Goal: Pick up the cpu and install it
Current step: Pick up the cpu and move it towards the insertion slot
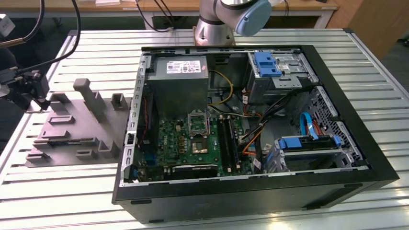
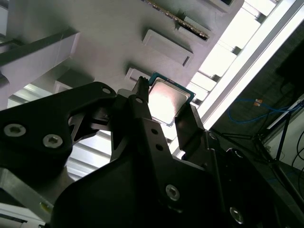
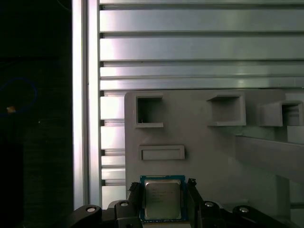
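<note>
The cpu (image 3: 162, 199) is a small flat square chip with a pale silver top and a green rim. It sits between my gripper's (image 3: 163, 194) two black fingers (image 3: 134, 195), which press on two opposite edges. In the second wrist view the cpu (image 2: 167, 99) is gripped the same way by the gripper (image 2: 166, 107), just over the grey moulded tray (image 2: 95, 33). In the exterior view the gripper (image 1: 39, 103) hangs over the tray's (image 1: 70, 139) far corner at the exterior view's left. I cannot tell whether the chip touches the tray.
An open black computer case (image 1: 255, 191) lies at the middle and the exterior view's right, with a green motherboard (image 1: 172, 143), its socket (image 1: 199, 145) with a raised metal bracket (image 1: 198, 122), a grey power supply (image 1: 182, 84) and cables. The arm's base (image 1: 217, 24) stands behind it on the slatted table (image 1: 57, 191).
</note>
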You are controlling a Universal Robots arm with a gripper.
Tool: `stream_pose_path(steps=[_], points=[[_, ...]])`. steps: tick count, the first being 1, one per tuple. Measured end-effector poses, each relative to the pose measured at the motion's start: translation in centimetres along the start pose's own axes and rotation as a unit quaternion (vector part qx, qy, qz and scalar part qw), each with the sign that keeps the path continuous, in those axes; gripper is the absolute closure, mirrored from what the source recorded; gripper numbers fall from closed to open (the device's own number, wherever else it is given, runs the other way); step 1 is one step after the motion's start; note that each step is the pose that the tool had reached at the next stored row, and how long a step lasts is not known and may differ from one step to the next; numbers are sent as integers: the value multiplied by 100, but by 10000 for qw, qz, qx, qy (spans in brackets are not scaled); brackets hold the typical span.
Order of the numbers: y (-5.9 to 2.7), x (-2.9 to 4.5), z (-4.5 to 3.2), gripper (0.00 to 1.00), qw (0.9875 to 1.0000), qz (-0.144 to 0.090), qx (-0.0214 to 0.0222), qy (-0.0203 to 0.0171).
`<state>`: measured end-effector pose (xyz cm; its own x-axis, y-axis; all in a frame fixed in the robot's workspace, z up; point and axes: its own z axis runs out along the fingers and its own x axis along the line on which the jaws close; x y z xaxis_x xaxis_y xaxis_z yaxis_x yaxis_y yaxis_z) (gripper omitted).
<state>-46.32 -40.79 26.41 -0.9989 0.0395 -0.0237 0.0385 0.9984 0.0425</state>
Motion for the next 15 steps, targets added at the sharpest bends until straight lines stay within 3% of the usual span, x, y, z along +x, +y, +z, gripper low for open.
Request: stream_pose_path(steps=[15], points=[[1,-1,-31,53,10000,0,0,0]])
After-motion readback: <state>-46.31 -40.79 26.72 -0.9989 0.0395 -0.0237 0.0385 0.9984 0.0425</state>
